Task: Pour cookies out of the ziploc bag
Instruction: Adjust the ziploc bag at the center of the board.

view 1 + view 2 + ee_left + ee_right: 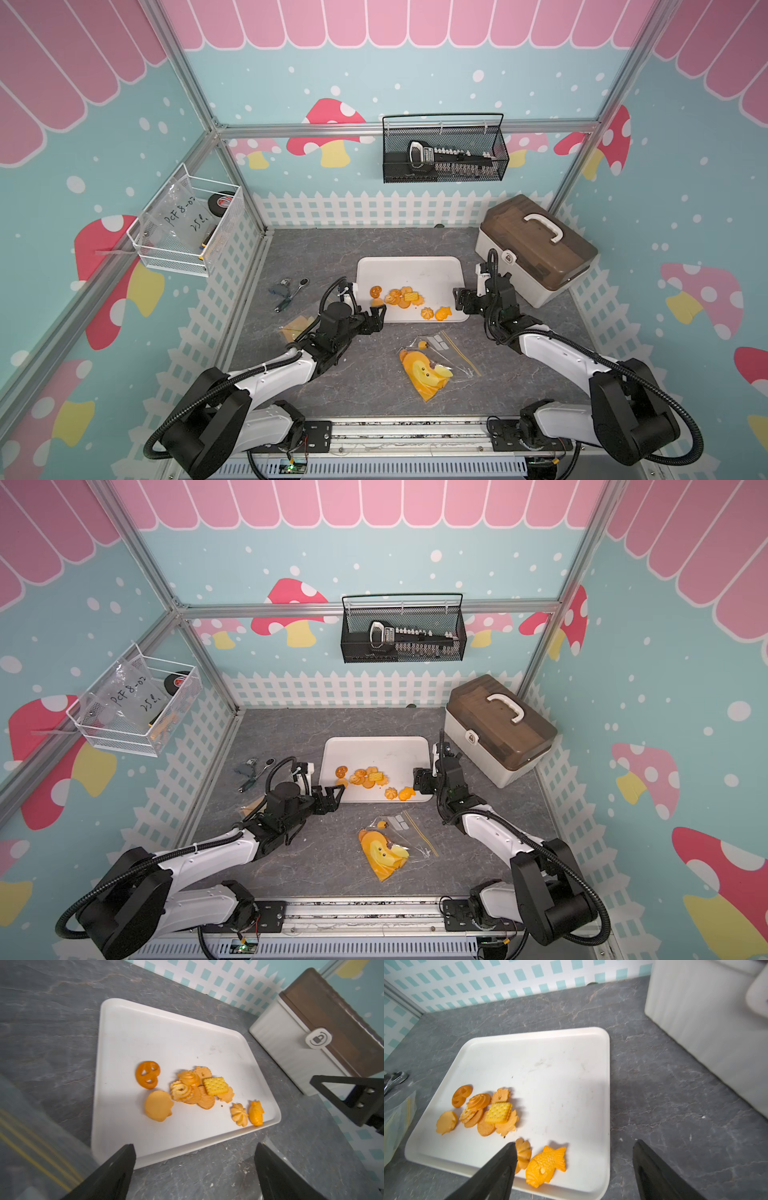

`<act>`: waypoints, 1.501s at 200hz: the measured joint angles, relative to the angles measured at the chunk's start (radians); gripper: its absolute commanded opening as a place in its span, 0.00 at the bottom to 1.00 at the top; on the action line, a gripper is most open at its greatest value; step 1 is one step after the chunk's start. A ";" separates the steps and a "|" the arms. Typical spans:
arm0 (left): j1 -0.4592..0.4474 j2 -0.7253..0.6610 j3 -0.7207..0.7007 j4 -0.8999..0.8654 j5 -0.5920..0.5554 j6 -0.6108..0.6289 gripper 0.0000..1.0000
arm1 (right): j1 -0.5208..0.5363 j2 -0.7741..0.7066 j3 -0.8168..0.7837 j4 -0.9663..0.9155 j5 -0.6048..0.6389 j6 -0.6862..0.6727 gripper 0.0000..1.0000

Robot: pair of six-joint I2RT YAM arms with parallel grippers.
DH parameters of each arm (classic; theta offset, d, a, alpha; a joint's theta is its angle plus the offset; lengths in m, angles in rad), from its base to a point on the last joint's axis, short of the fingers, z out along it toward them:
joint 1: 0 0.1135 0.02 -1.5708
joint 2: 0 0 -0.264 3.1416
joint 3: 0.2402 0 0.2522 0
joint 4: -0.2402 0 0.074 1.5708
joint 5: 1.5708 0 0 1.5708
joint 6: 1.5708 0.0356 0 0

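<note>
Several golden-orange cookies (pixel 401 296) (pixel 365 777) lie on a white tray (pixel 432 270) (pixel 395 750), clustered toward its near left side (pixel 195 1086) (pixel 488 1113); a fish-shaped cookie (pixel 546 1165) sits by the near edge. The clear ziploc bag (pixel 436 365) (pixel 395 848), printed with a yellow cartoon face, lies flat on the table in front of the tray, and no gripper touches it. One small orange piece (pixel 422 344) shows at its far end. My left gripper (pixel 376 316) (pixel 195 1147) is open and empty at the tray's near left corner. My right gripper (pixel 459 299) (pixel 575 1145) is open and empty over the tray's right edge.
A white toolbox with a brown lid (pixel 536 245) stands at the back right, close to the right arm. A second clear bag (pixel 297 324) lies under the left arm. Small metal tools (pixel 289 291) lie left of the tray. Wire baskets (pixel 444 149) (pixel 187 224) hang on the walls.
</note>
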 measured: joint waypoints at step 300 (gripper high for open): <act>-0.528 0.121 -0.021 -0.013 -0.285 -0.113 0.28 | 0.000 -0.321 -0.265 -0.424 -0.428 0.187 0.83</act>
